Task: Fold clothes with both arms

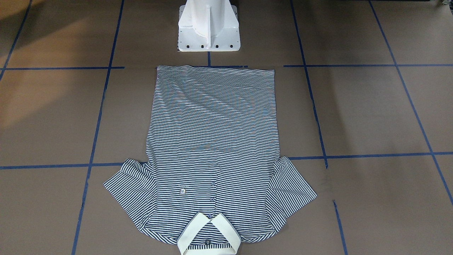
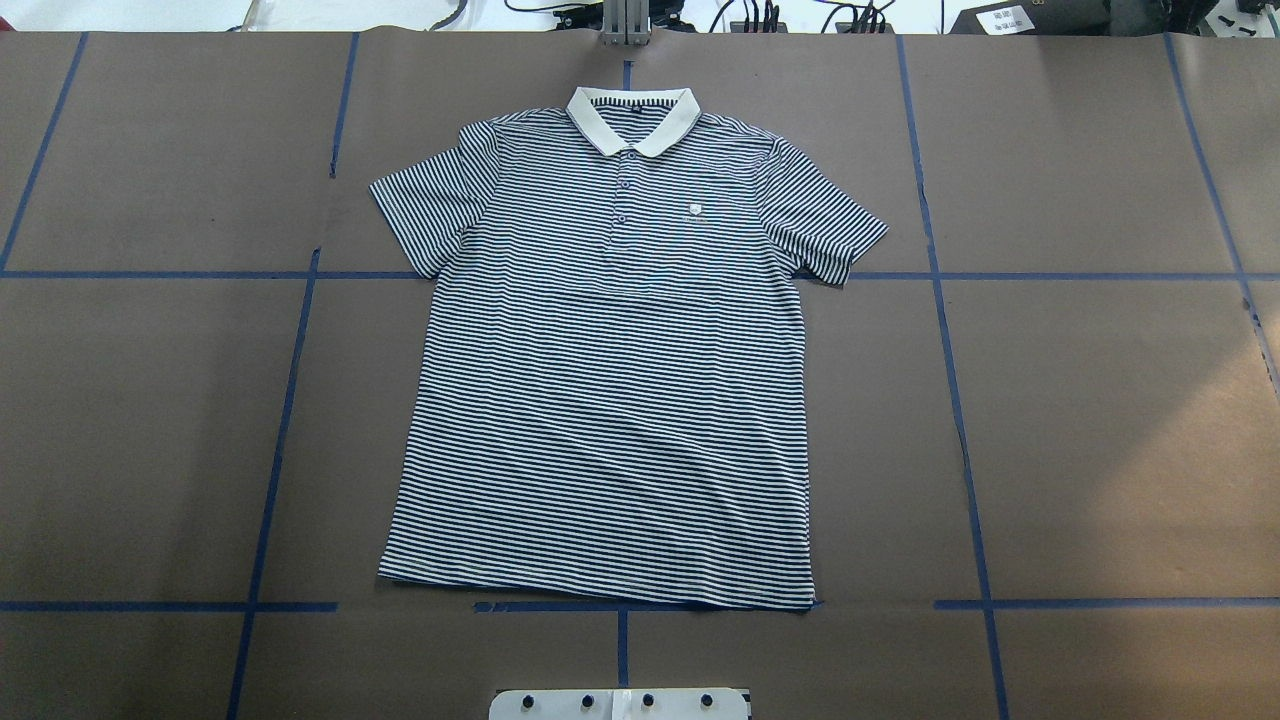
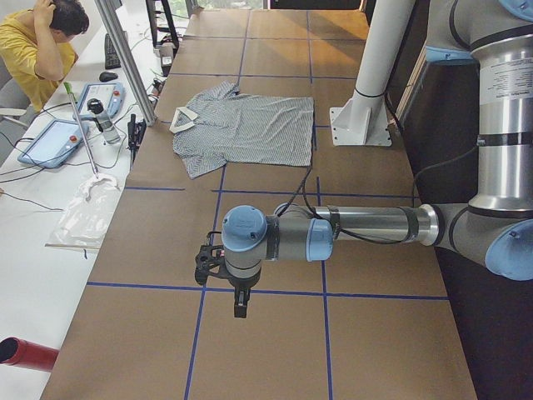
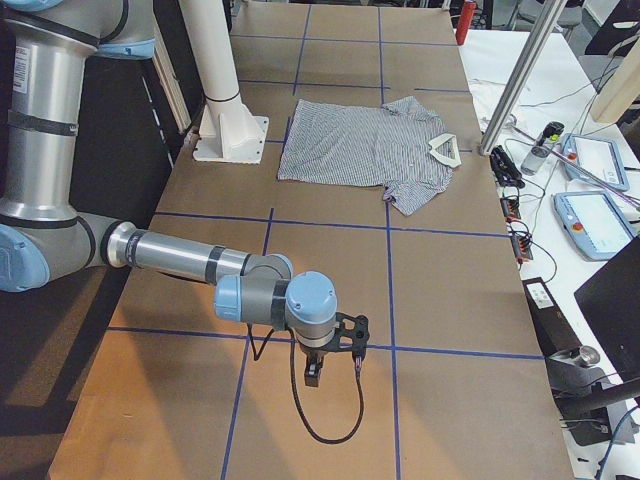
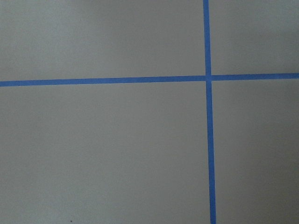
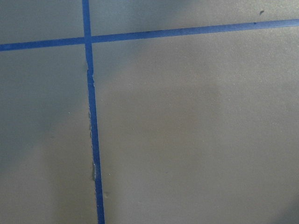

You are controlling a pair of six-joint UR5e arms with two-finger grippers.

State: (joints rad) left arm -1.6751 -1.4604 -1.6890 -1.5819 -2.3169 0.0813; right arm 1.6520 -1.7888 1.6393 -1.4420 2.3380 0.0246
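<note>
- One polo shirt (image 2: 610, 380), navy-and-white stripes, lies flat and face up in the middle of the overhead view. Its hem is towards the bottom of the frame.
- One cream collar (image 2: 632, 115) sits at top centre. Below it run three small buttons (image 2: 625, 185), with one tiny logo (image 2: 693, 208) to their right.
- Two short sleeves (image 2: 425, 215) are spread out, one to each side.
- There are two arms. The left arm (image 3: 366, 225) stretches across the lower half of the exterior left view, well apart from the shirt.
- The left gripper (image 3: 240, 307) hangs over bare paper; I cannot tell whether its fingers are apart or together.
- The right arm (image 4: 180, 255) reaches in from the left edge of the exterior right view. The right gripper (image 4: 313, 376) points down, and I cannot tell its state either.
- Both wrist views show only paper and crossing blue tape (image 5: 208, 140).
- The table (image 2: 1100, 420) is covered in brown paper with a taped grid.
- One white pedestal (image 1: 208, 24) stands at top centre.
- On the side bench are two teach pendants (image 4: 600, 160).
- One person in a yellow top (image 3: 37, 46) sits at upper left.
</note>
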